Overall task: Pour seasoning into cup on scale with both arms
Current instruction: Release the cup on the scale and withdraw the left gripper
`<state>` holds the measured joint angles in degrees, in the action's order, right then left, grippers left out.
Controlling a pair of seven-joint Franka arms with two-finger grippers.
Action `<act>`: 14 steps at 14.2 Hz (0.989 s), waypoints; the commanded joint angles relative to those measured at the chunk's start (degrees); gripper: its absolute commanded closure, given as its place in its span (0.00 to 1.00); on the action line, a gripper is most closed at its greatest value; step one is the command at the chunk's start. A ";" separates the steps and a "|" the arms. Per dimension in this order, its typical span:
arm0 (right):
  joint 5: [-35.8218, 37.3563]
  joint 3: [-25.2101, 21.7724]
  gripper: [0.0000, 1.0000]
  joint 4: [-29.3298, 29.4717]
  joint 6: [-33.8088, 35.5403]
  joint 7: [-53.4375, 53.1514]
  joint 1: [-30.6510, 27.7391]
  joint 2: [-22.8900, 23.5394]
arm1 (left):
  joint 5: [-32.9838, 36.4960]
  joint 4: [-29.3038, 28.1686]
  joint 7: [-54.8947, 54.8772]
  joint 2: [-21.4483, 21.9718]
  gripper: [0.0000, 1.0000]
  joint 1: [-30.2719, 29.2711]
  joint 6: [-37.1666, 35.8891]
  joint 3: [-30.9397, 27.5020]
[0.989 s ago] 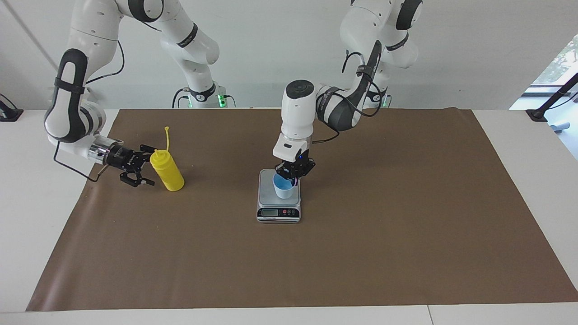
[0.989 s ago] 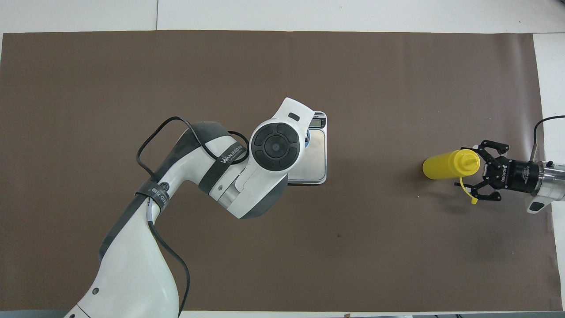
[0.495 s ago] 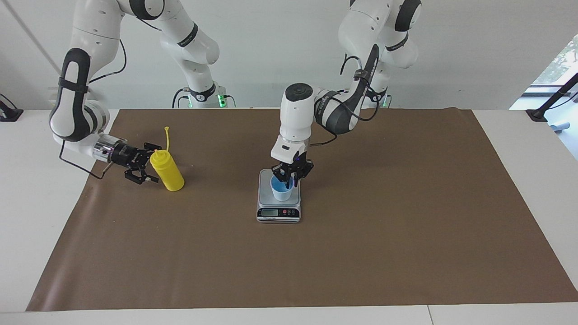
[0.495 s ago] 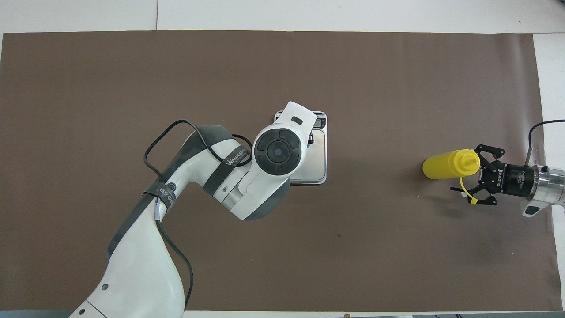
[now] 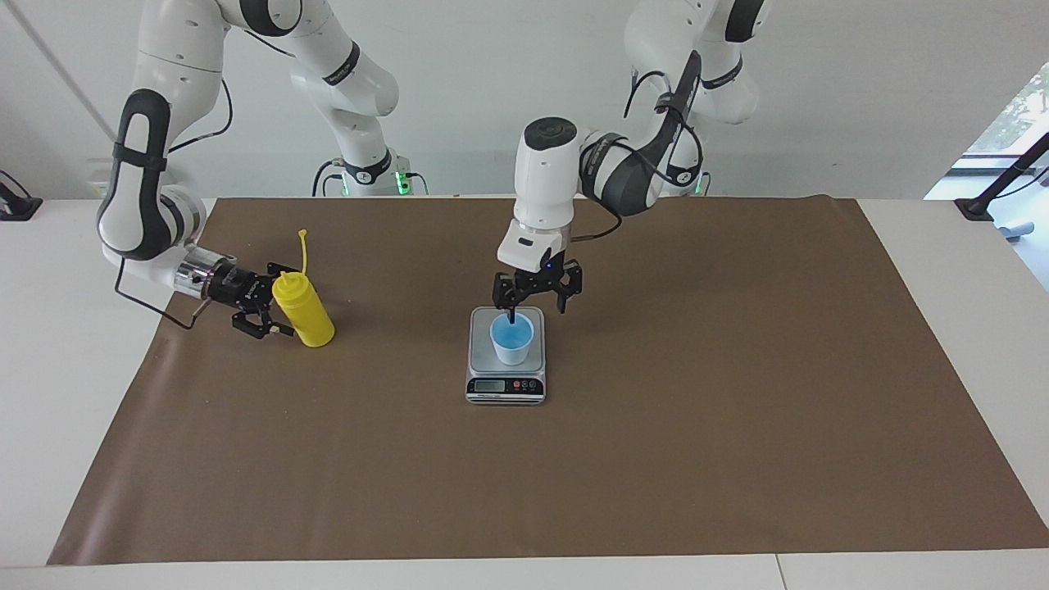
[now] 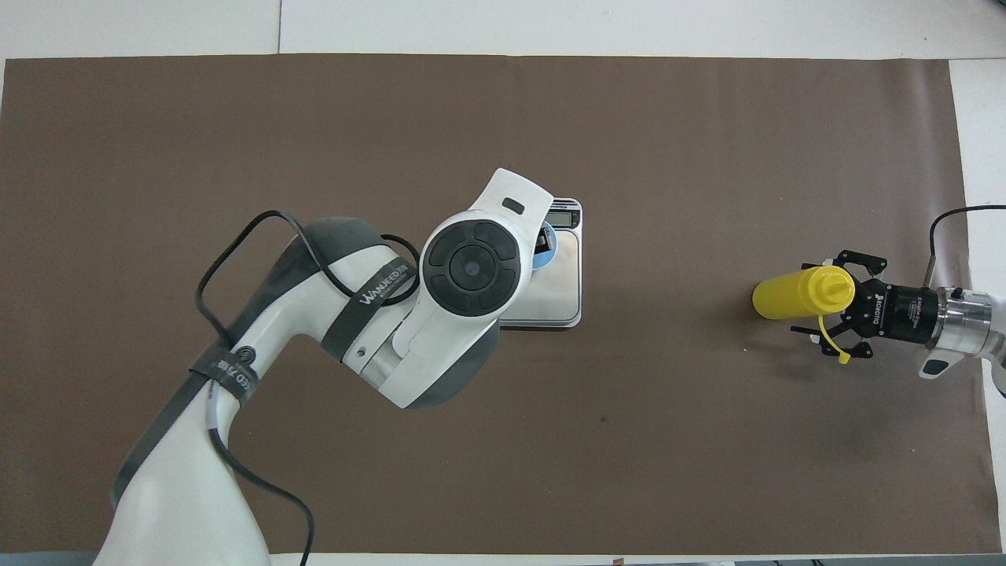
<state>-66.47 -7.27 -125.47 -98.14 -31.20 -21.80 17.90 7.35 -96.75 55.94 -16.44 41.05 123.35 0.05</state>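
On the grey steel platform of the small silver kitchen scale [image 5: 506, 360], at mid-table, stands the small light blue tapered cup [image 5: 511, 340], upright and empty as far as can be seen. The left gripper [image 5: 534, 297] hangs just above it, jaws spread wide, holding nothing and clear of the rim.

Toward the right arm's end of the table stands the yellow plastic squeeze bottle with cone nozzle and tethered cap strap [image 5: 301, 310], upright on the brown paper sheet [image 5: 656, 459]. The right gripper [image 5: 264, 310] lies level beside it, fingers apart to either side of the shoulder. Contact cannot be told; no grip is closed.

Handling, judged: bottle light, soft-walled and smooth, so it will yield and dispense if squeezed hard. Best taken around mid-body, below the shoulder, clear of the strap. Cup very light and easily tipped; steady it low if at all.
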 commanded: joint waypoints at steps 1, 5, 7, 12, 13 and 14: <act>-1.65 0.15 0.00 -1.79 -1.62 1.67 0.18 -1.38 | 0.74 -5.01 -8.35 6.41 0.00 -4.64 -2.85 0.04; -1.82 0.15 0.66 -1.79 -1.79 1.58 0.18 -1.38 | 0.38 -7.40 -19.52 10.28 0.00 -11.94 -7.23 0.04; -1.91 0.15 1.00 -1.79 -1.97 1.58 0.18 -1.29 | -1.80 -7.40 -27.24 11.43 0.00 -16.85 -8.56 0.04; -1.82 0.15 1.00 -0.48 -1.97 0.79 0.88 -1.29 | -6.65 -7.05 -44.22 15.20 0.00 -28.46 -12.86 0.04; -1.82 0.15 1.00 0.05 -2.15 0.27 2.10 -1.29 | -6.65 -6.87 -46.42 16.08 0.00 -29.78 -14.61 -0.13; -1.65 0.06 1.00 0.58 -2.32 -0.52 2.64 -1.55 | -6.65 -6.44 -48.88 16.52 0.00 -30.84 -16.28 -0.39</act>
<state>-66.62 -7.29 -125.20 -99.30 -31.19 -20.77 17.74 1.63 -102.33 11.50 -2.61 12.10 110.34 -0.60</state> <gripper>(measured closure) 0.357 0.000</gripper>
